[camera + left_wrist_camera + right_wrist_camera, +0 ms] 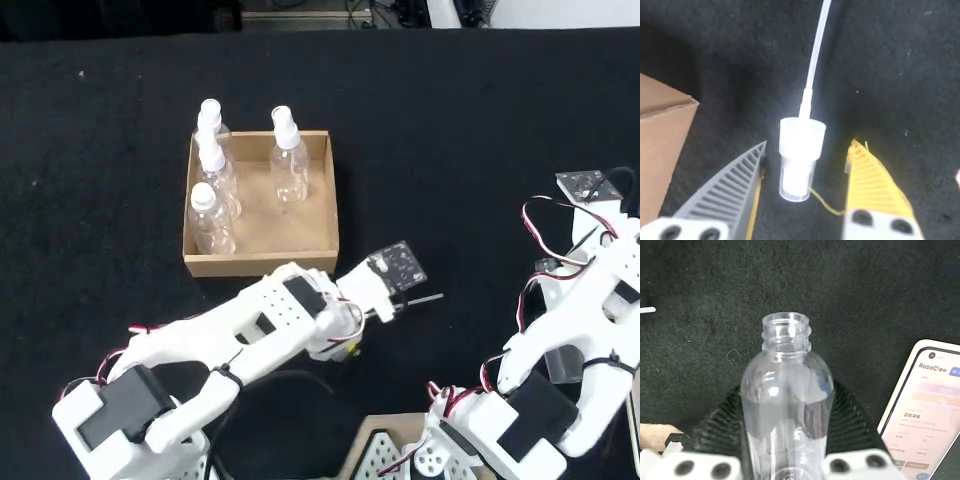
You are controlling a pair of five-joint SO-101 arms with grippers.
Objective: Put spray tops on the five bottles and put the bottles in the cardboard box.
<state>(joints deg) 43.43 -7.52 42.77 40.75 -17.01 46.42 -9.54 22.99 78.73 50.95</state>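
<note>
- Firstly, at the near right side of the table [480,120], the right end effector [787,395] holds a clear bottle [787,405] between its black fingers [722,415], which close on both sides of the body.
- This bottle has an open threaded neck and no spray top on it.
- A phone [925,410] with a lit screen lies on the table just beside this end effector.
- Nearer to the middle of the table, the left end effector [809,145] is low over the black surface with its jaws set wide.
- Its grey finger [735,185] and yellow finger [870,175] stand on the two sides of a white spray top [799,155], with a small gap on each side.
- The spray top lies flat on the table, and its thin tube [815,55] points away from the end effector.
- It is near the right near corner of the cardboard box [262,263].
- Farther on, the box sits left of the middle of the table.
- Four bottles [290,165] with white tops stand upright inside it: three in a row along its left wall and one near its far right part.
</note>
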